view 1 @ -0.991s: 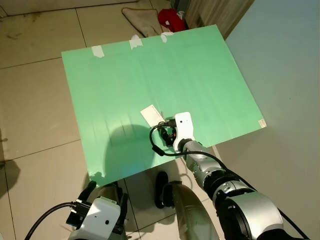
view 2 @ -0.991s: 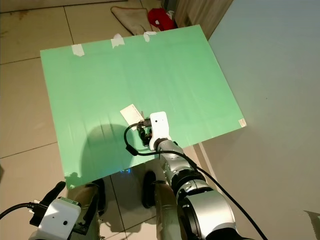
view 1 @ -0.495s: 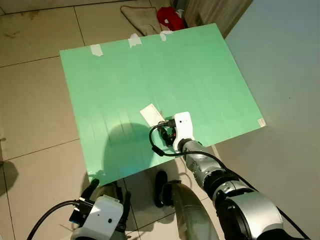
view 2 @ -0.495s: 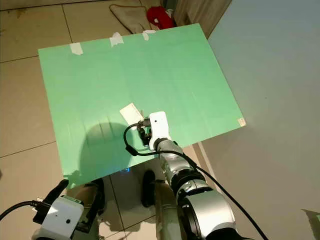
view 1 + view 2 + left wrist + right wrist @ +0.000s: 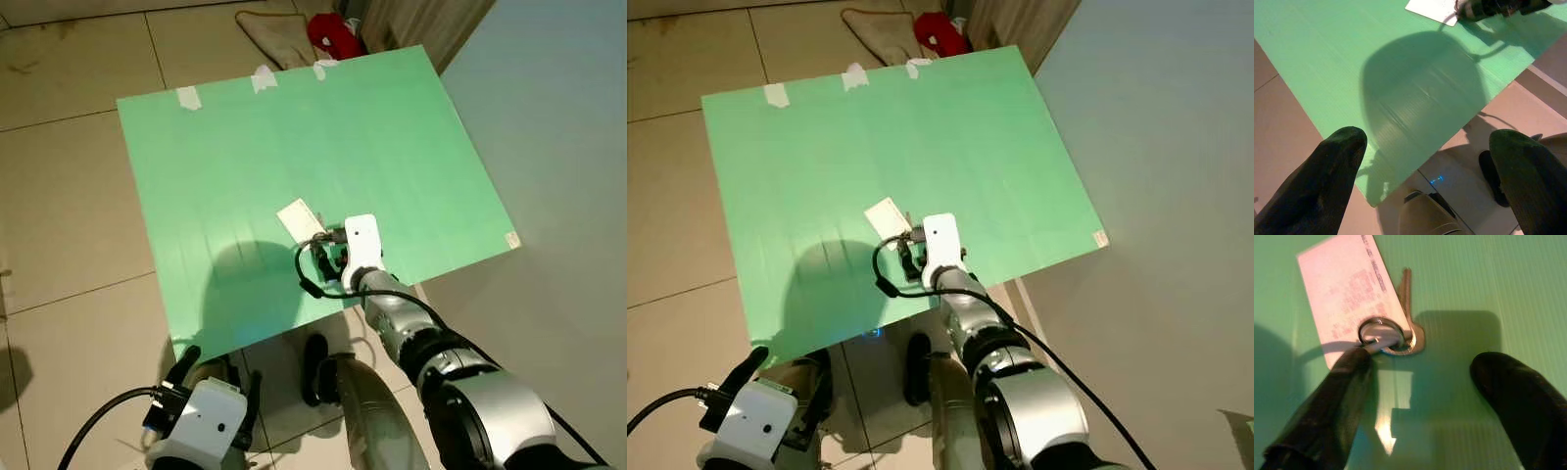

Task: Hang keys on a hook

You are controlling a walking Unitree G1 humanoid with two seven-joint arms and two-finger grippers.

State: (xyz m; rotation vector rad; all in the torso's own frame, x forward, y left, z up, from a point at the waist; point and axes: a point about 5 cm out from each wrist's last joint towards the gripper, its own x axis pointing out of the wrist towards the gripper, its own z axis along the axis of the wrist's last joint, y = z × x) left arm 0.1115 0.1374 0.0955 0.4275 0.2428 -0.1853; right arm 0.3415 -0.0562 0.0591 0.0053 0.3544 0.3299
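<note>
A bunch of keys lies flat on a green board (image 5: 294, 137): a silver ring (image 5: 1382, 335), one key (image 5: 1405, 289) and a white tag (image 5: 299, 218). My right gripper (image 5: 1422, 374) is low over the board's near part, open. One of its fingertips (image 5: 1354, 364) is right at the ring and the other stands apart over bare green. The keys lie just beyond the fingers, not held. My left gripper (image 5: 1427, 147) hangs open and idle by the board's near left corner. No hook can be made out.
The board is raised above a tiled floor (image 5: 69, 196), with white tape strips (image 5: 263, 78) along its far edge. A beige cloth (image 5: 274, 34) and a red item (image 5: 328, 34) lie beyond it. A pale wall (image 5: 558, 147) runs along the right.
My right gripper has edged forward across the board, bringing one fingertip up to the key ring. The tag has shifted slightly. The left arm has hardly moved.
</note>
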